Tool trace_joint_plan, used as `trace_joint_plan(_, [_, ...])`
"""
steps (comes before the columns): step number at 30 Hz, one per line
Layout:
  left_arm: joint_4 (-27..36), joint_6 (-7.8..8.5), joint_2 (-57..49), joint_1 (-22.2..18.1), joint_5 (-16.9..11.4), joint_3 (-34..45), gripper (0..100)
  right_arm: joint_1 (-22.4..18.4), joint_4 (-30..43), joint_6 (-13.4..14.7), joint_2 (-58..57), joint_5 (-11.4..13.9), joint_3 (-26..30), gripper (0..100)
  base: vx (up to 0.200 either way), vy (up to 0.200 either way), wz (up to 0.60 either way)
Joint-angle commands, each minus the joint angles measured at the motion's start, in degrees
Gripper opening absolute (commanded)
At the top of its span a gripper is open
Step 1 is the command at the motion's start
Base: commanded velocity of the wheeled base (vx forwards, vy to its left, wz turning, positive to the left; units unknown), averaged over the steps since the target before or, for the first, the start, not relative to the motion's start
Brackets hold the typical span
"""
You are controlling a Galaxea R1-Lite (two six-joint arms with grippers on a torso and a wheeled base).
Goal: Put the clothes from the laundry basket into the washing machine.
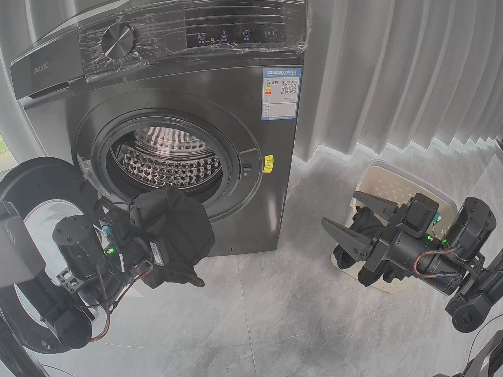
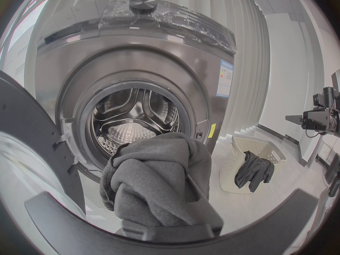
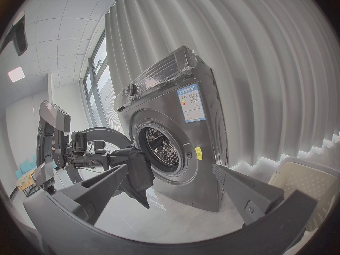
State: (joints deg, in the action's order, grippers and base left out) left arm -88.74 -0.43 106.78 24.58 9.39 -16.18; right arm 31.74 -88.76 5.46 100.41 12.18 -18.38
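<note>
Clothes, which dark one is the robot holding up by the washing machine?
The bunched garment in the left gripper, hanging before the washing machine's open drum. The other garment is draped over the laundry basket rim, with no gripper holding it.

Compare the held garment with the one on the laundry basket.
The held garment hangs bunched in the left end effector, off the floor; the basket garment drapes over the rim of the laundry basket. The held garment is right before the open washing machine; the basket garment lies away from it. Both are dark cloth.
</note>
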Motion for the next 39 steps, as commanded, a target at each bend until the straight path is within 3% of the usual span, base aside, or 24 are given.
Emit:
trace_joint_plan(1, [-0.1, -0.01, 2.0, 0.3, 0.0, -0.1, 0, 0.1, 0.0, 0.0, 0.2, 0.0, 0.1, 100, 0.000, 0.000, 0.00])
trace_joint_plan(13, [-0.1, -0.10, 3.5, 0.4, 0.1, 0.1, 0, 0.2, 0.0, 0.0, 0.2, 0.0, 0.1, 100, 0.000, 0.150, 0.00])
trace_joint_plan(26, [-0.1, -0.10, 3.4, 0.7, 0.1, 0.4, 0, 0.2, 0.0, -0.5, 1.4, -0.2, 0.9, 100, 0.000, 0.000, 0.00])
trace_joint_plan(29, [-0.1, -0.10, 3.3, 1.3, 0.1, 0.5, 0, -0.5, 0.1, -0.8, -0.9, -3.4, 3.8, 100, 0.000, 0.000, 0.00])
trace_joint_plan(31, [-0.1, -0.19, 3.1, 1.6, 0.1, 0.6, 0, -0.3, 0.1, -0.1, -2.6, -4.2, 5.6, 100, 0.000, 0.000, 0.00])
trace_joint_plan(37, [-0.1, -0.19, 3.2, 1.7, 0.1, 0.6, 0, 0.4, 0.1, 0.0, -3.0, -2.6, 8.2, 100, 0.000, 0.000, 0.00])
trace_joint_plan(39, [-0.1, -0.28, 3.2, 1.7, 0.1, 0.6, 0, 0.5, 0.0, -1.1, -3.2, -4.1, 11.1, 100, 0.000, 0.000, 0.00])
